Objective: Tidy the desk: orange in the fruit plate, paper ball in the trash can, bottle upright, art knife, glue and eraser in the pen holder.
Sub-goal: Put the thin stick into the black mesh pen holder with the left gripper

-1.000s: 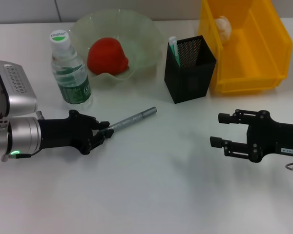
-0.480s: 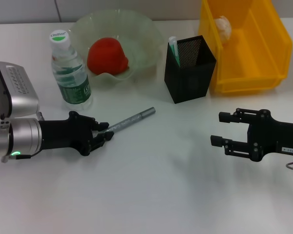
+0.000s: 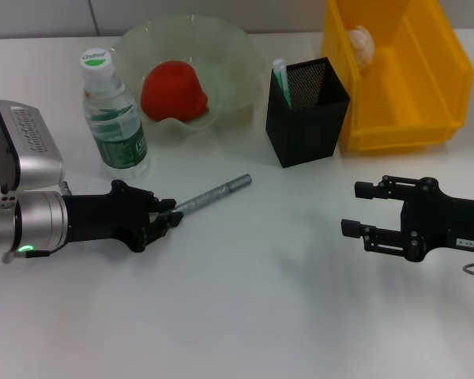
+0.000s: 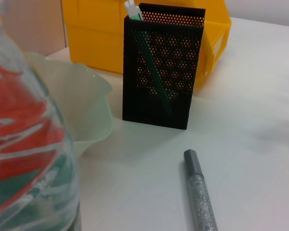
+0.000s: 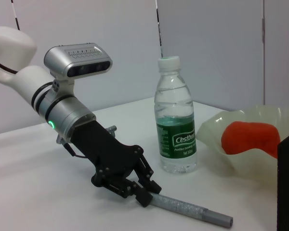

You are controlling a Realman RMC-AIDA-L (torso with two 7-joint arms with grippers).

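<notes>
1. Left gripper (image 3: 167, 215) lies low on the desk, its fingers closed around the near end of the art knife (image 3: 213, 192), a grey glittery stick that lies flat and points away toward the pen holder (image 3: 306, 111).
2. Only the tail end is pinched, so most of the knife's length sticks out past the fingertips. By my reading, the long overhang may swing or droop when lifted; a slow, level lift would keep it from twisting in the grip.
3. Just beyond the arm stands the bottle (image 3: 114, 113), already upright, and close enough that a wide swing of the arm could clip it. Behind it the fruit plate (image 3: 238, 57) holds the orange (image 3: 174, 91).
4. Getting the knife in well means tipping it toward vertical above the pen holder's mouth, free end down, and letting go only once that end is inside. A green and white item already leans in one corner, so the open side is the better target.
5. Beside the holder, the yellow trash can (image 3: 438, 87) holds the paper ball (image 3: 362, 43).
6. Right gripper (image 3: 353, 209) hovers well apart on the right side, fingers spread and holding nothing.
</notes>
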